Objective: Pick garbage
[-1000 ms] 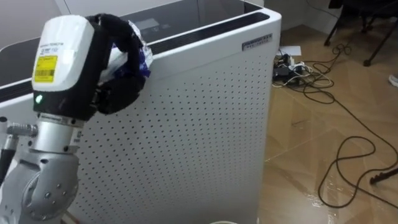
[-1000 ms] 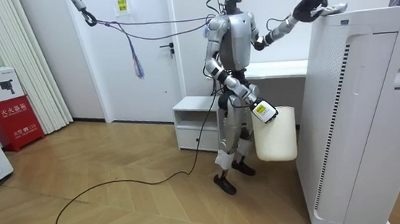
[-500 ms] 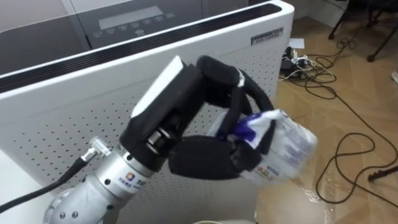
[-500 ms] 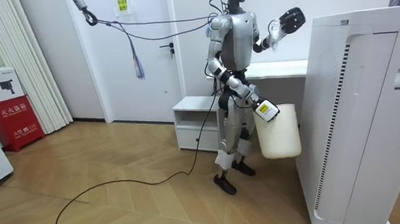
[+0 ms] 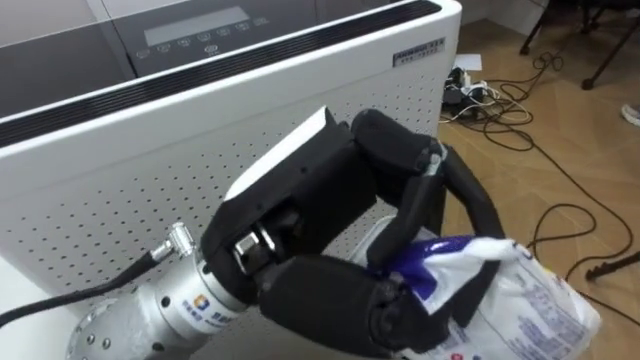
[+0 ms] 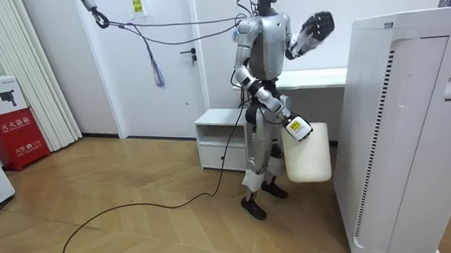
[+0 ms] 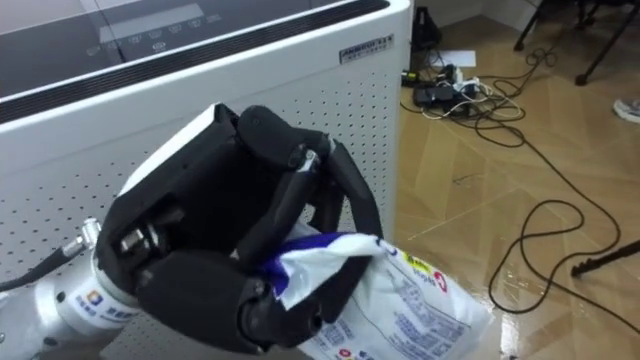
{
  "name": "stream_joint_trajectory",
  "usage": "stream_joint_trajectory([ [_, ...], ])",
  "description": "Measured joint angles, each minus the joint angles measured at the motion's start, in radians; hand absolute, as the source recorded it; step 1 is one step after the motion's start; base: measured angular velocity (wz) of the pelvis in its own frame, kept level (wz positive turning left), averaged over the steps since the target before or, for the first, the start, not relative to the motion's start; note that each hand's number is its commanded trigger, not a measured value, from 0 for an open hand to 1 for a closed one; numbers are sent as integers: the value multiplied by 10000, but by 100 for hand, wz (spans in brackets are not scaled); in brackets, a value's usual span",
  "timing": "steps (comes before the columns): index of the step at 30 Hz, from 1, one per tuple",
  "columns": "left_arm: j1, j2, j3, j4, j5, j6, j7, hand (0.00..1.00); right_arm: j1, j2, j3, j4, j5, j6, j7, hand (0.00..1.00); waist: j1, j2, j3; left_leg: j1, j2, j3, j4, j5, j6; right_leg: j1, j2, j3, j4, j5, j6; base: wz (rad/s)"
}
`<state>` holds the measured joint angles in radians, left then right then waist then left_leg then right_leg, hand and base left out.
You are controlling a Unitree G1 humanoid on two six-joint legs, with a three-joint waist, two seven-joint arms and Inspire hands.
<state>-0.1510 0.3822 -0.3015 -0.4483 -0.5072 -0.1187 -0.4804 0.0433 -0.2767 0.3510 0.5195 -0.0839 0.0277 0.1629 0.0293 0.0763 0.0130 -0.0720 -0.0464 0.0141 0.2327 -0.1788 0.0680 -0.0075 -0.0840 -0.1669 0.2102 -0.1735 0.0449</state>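
**Item: garbage.** A crumpled plastic wrapper (image 5: 535,300) of thin glossy film, white with blue and red print, creased and limp.

**Location.** The wrapper is held in the left hand (image 5: 340,225), raised just in front of the perforated white face of the air purifier (image 5: 150,140) and above the wooden floor (image 5: 590,150).

**Hand state.** The black fingers (image 5: 465,200) and thumb are curled round one bunched end of the wrapper. The larger part hangs free below them.

**Receptacle.** A cream plastic bin (image 6: 306,152), smooth, rigid and open-topped, is seen low at the right hand (image 6: 295,126), beside the robot's hip.

**Risks, as judged.**
- The film is slick and gripped by one end only, so it may be pulled out or slip if the arm is swung quickly.
- The wrapper is light. If it is released this far above the bin, it is likely to drift and miss the opening.
- The purifier panel is close and may be struck as the arm is lowered.
- A wrapper dropped among the loose cables (image 5: 520,120) would be awkward to retrieve.
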Motion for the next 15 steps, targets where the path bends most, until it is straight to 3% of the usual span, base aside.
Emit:
stream_joint_trajectory([
  [1,0,4,0,203,61,3,-16,100,-180,9,4,116,2,-15,-20,100,16,30,-10,-138,-3,-28,75,1,1,-125,-5,-7,47,0,0,9],
  [6,45,-102,-329,2294,1693,12,-4,100,-1869,94,213,1818,493,-110,-161,100,273,-234,162,-1180,7,-260,609,49,-2,-945,-9,-297,302,66,-105,14],
  [10,39,-259,-371,3359,2080,-5,4,100,-2424,70,206,2240,841,-202,-201,100,367,-251,170,-1890,-7,-440,918,56,1,-1495,-27,-547,456,92,-119,17],
  [15,39,-642,-360,4879,3057,-44,498,100,-2946,331,202,3119,1208,-491,-197,100,565,-315,202,-2371,-7,-442,924,127,-10,-2016,-37,-575,574,94,-122,1],
])
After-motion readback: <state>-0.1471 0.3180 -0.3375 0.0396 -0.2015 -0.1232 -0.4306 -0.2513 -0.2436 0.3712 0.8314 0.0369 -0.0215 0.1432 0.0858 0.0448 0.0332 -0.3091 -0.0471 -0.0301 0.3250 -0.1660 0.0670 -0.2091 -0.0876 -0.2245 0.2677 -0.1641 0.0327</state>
